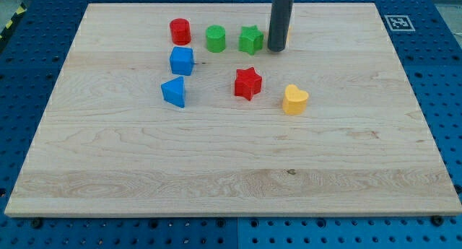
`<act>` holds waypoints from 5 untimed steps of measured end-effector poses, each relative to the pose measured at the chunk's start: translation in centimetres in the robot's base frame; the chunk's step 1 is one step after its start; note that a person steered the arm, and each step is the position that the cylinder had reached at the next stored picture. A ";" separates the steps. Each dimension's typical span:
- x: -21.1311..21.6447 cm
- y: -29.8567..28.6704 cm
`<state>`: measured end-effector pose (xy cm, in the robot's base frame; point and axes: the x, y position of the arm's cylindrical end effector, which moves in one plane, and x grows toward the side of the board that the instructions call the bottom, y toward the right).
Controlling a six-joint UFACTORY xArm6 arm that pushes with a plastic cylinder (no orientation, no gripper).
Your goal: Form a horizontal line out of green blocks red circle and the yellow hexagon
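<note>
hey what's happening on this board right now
My tip sits at the view's top, just right of the green star. The red cylinder, green cylinder and green star already form a rough row. A sliver of yellow peeks out behind the rod, likely the hexagon. Blue blocks, a red star and yellow heart lie below.

The worktop (231, 169) is seen by one camera from above its near edge, tilted downward, at middling distance; nearly the whole board is framed.
</note>
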<state>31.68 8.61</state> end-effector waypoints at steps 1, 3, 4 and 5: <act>-0.1 1.7; -1.3 12.7; -4.6 10.9; -6.5 6.2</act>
<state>25.17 14.83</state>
